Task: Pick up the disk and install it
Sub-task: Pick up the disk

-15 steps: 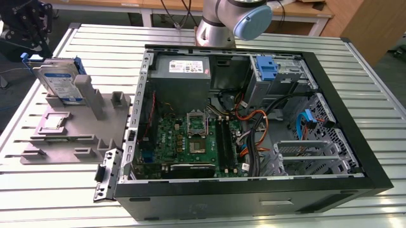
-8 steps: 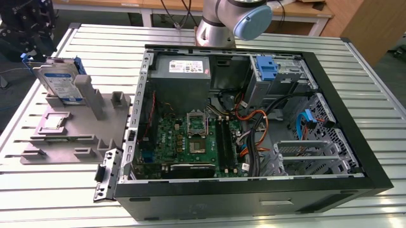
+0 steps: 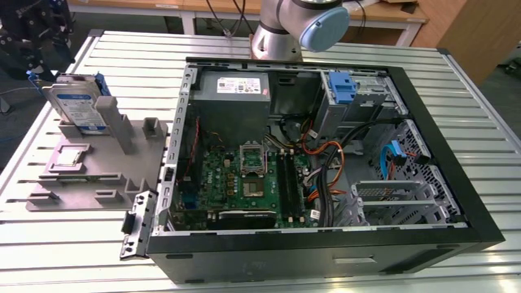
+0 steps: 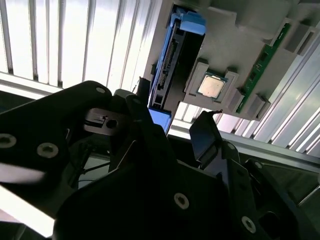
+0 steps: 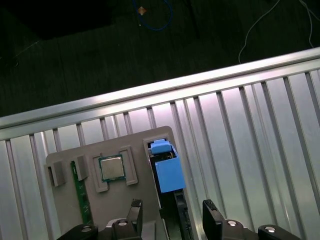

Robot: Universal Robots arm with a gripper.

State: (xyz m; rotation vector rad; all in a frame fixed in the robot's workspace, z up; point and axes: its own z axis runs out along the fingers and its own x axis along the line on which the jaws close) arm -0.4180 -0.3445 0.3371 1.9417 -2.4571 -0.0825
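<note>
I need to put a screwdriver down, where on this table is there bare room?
Bare slats lie on the table below the grey holder, at the exterior view's left, and along the far edge behind the computer case. Crowded: the holder, with the disk upright, and inside the case.

No legible text anywhere except "DELL" on the green motherboard. White-and-blue label on the disk, upright in the grey holder on the bench: black print, too small to read. White sticker on the power-supply box: dark lines, likewise unreadable. Small white tag beside the motherboard: illegible.
</note>
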